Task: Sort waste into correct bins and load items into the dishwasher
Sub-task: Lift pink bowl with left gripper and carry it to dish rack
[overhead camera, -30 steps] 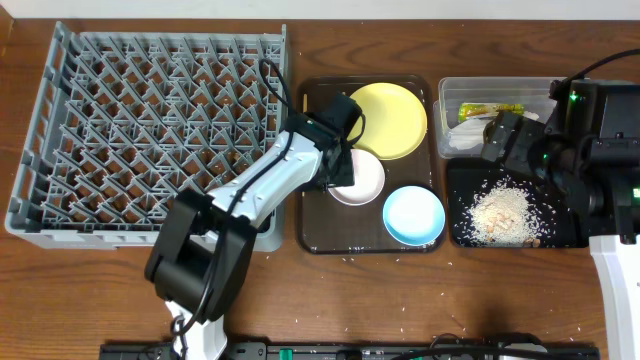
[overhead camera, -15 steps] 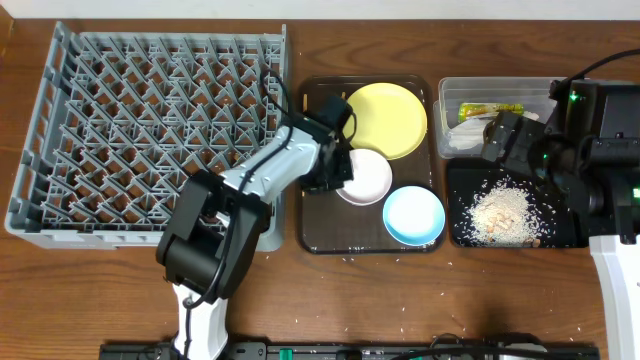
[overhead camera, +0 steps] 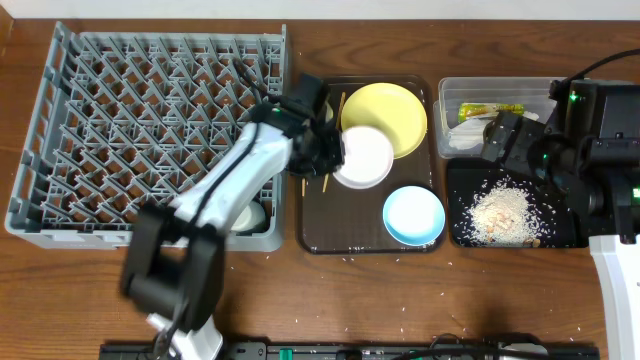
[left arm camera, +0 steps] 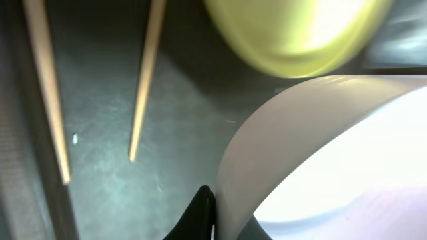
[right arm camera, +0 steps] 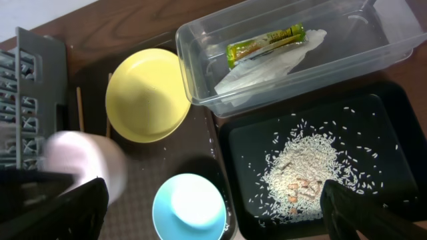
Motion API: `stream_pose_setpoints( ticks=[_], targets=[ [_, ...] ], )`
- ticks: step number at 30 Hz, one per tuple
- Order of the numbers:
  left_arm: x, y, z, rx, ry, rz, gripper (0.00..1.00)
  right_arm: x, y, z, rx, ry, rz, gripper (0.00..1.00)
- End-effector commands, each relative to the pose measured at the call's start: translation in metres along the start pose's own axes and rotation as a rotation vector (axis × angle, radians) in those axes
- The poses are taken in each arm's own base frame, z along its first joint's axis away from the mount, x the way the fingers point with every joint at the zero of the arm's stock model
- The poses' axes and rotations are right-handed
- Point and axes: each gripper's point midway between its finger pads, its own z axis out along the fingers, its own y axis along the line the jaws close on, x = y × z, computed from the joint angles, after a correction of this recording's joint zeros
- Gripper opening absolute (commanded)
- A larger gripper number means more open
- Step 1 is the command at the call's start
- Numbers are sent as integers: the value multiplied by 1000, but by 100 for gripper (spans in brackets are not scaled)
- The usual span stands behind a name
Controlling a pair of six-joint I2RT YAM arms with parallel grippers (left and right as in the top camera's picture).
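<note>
My left gripper [overhead camera: 333, 154] is shut on the left rim of the white bowl [overhead camera: 365, 157], which hangs tilted over the brown tray and overlaps the yellow plate [overhead camera: 390, 112]. In the left wrist view one black finger [left arm camera: 202, 215] presses the outside of the white bowl [left arm camera: 320, 153], with two chopsticks [left arm camera: 145, 80] and the yellow plate [left arm camera: 293, 33] below. The light blue bowl [overhead camera: 414, 215] sits at the tray's near right. My right gripper [right arm camera: 213, 190] is open and empty, hovering between the clear tub [overhead camera: 545, 92] and the black tray [overhead camera: 462, 232]. A yellow-green wrapper [right arm camera: 263, 41] and a napkin [right arm camera: 267, 63] lie in the tub. Rice [right arm camera: 300, 167] lies in the black tray.
The grey dish rack [overhead camera: 150, 130] fills the left side, with a small white cup [overhead camera: 250, 215] at its near right corner. The dark brown serving tray [overhead camera: 330, 235] stands between the rack and the bins. Stray rice grains dot the black tray.
My left gripper has closed on the white bowl's rim and carried it up and toward the back. The left arm swung left, uncovering the chopsticks. The right arm has not moved.
</note>
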Motion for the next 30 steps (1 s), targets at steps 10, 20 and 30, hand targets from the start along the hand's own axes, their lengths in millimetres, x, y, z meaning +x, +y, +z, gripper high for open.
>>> stream_pose_setpoints(
  ticks=[10,20,30],
  targets=[
    [-34,133,-215,-949,-656,-45,7,-1,-4,1,13,-2,17,99],
    [-40,159,-253,-1371,-858,-53,7,-1,-4,1,13,-2,17,99],
    [-59,133,-206,-1630,-861,205,7,-1,-4,1,13,-2,17,99]
  ],
)
